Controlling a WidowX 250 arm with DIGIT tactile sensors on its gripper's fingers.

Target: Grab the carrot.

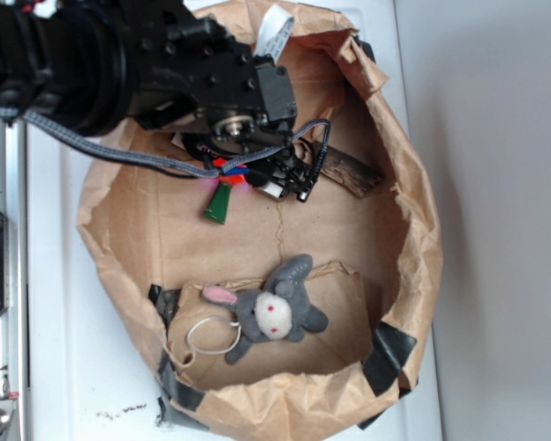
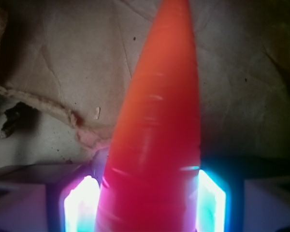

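A single black robot arm reaches from the upper left over a crumpled brown paper bag, its rim rolled down and patched with dark tape, lying on a white surface. The gripper sits low inside the bag near the back wall, closed on one orange carrot: the wrist view shows the two fingers, lit pink on one side and blue on the other, pressed against either flank of the carrot's thick end, while its tapered tip points away over the bag's paper floor. From the exterior view only a sliver of orange shows beneath the gripper, with the dark green stem jutting out below it (whether the carrot is raised off the paper or touching it cannot be told). One dark brown wood piece lies just beside the gripper against the bag's far wall. One grey plush bunny, with a pink-lined ear and a white cord loop at its side, rests well apart from the carrot near the front of the bag.
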